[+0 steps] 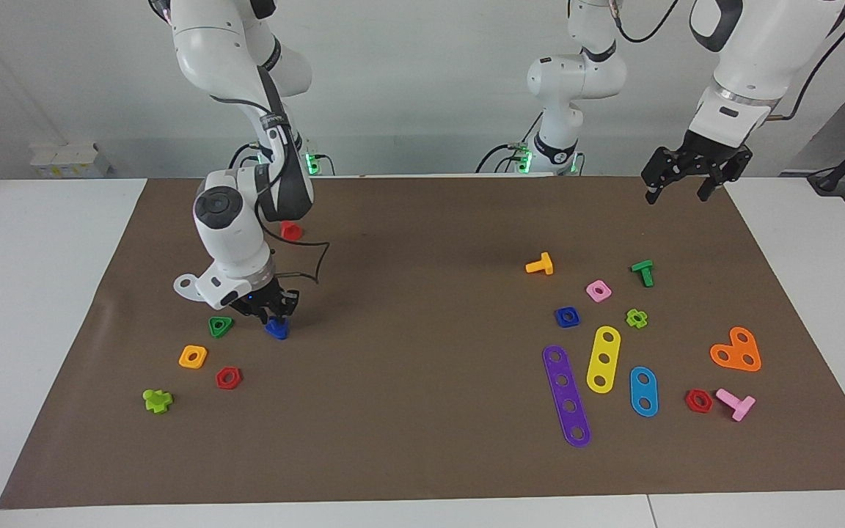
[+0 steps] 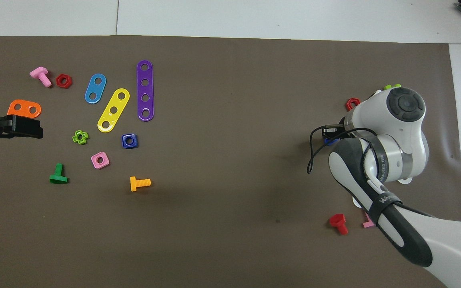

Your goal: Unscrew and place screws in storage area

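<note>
- Right gripper (image 1: pixel 273 317) letting go of small dark-blue triangular-headed plastic screw (image 1: pixel 276 329), low over brown surface (image 1: pixel 422 455) toward right arm's end.
- Left gripper (image 1: pixel 689 173) spread open, waiting over the left-arm corner by the robots.
- Wide bare room mid-surface.
- Two red hexagonal nuts (image 1: pixel 228 378) (image 1: pixel 698 400).

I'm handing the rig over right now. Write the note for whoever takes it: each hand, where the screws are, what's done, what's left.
Right hand: low over the mat at the right arm's end, letting go of the dark-blue screw, beside the green triangular nut.
Left hand: open, holding nothing, waiting in the air over the mat's edge at the left arm's end.
Done: the blue screw is free of its nut and brought to the group of small parts at the right arm's end.
Left: finish releasing it there; I cannot tell whether it rests on the mat yet. Orange screw, green screw and pink screw lie loose at the left arm's end.
</note>
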Tool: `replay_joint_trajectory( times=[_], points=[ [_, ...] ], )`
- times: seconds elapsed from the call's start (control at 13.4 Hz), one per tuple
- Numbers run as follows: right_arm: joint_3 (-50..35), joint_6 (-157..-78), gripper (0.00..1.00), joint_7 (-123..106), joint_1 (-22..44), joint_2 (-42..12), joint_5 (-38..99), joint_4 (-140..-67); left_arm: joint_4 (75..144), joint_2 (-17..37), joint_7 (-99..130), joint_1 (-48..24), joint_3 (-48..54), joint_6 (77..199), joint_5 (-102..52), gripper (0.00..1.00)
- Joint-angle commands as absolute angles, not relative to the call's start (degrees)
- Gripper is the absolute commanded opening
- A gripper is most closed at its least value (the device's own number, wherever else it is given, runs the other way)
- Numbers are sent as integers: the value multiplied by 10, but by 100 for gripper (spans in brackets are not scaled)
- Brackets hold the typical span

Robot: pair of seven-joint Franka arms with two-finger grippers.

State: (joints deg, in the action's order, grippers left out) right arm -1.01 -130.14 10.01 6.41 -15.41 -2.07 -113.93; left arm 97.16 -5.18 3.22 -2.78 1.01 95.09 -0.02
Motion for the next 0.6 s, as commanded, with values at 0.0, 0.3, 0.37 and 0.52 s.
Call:
replay_joint_trajectory(
  times=[0.0,0.3,0.37,0.52],
  points=[
    [-14,-1282,98,103,55,-102,-8,-1155,991,-70,34,-32,2,957,-9,100],
    [-11,-1221,98,105,43,-42,-7,-1137,991,-70,34,-18,-1,957,-9,100],
    [-11,-1207,98,105,36,-25,-7,-1134,991,-70,34,-18,-1,957,-9,100],
    [-11,-1165,98,100,23,-7,-7,-1105,991,-70,34,-18,-1,957,-9,100]
  ],
)
